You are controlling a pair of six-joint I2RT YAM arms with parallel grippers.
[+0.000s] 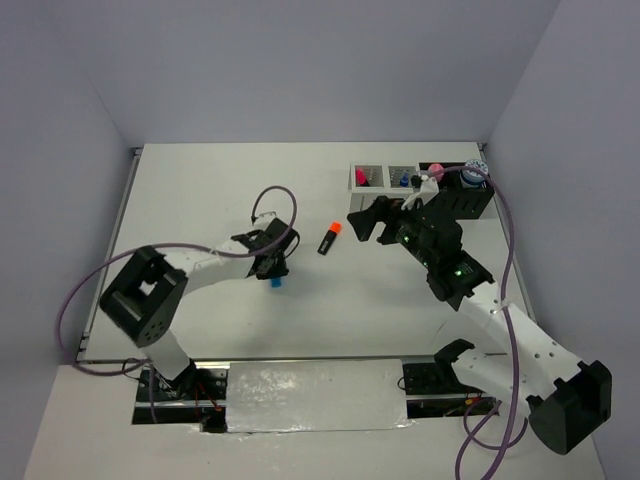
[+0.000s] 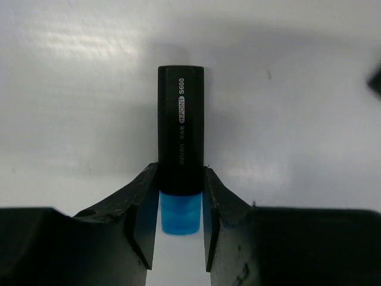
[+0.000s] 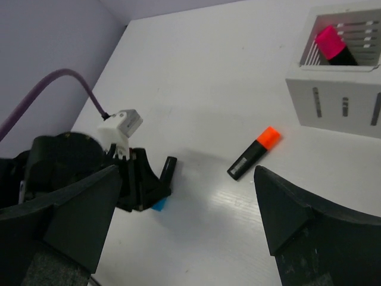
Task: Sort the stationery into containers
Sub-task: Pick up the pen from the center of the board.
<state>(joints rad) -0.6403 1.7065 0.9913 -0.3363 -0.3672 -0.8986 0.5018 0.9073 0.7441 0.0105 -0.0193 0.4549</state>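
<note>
Clamping the left claw (image 2: 180,199) on one blue-capped highlighter (image 2: 180,119), pinching the black barrel at its seam with the blue cap, cap toward the wrist and the barrel's blunt end pointing away. Holding that highlighter down at the white surface (image 1: 200,190), left of centre in the top view; not telling from these views whether resting on the surface or hanging just above. Spreading the right claw (image 3: 190,220) wide apart, gripping nothing, hovering near the front of the row of containers. Framing between those spread fingers (image 3: 71,214) one orange-capped highlighter (image 3: 253,154), lying flat and alone on the surface, between the two claws and touching neither, orange cap toward the containers. Counting two highlighters out in the open: one in the left claw, one loose. Counting four containers in a row at the far right of the surface: two white containers (image 1: 358,185) on the left and two black containers (image 1: 476,200) on the right, the black pair partly hidden behind the right arm (image 1: 500,320). Finding one pink-capped highlighter (image 3: 330,44) leaning inside the leftmost white container (image 3: 333,101), cap up. Making out a small blue bit in the second white one, too small for naming. Spotting one pink-capped item (image 1: 435,172) at the nearer black container and one round blue roll (image 1: 472,178) at the end one.
</note>
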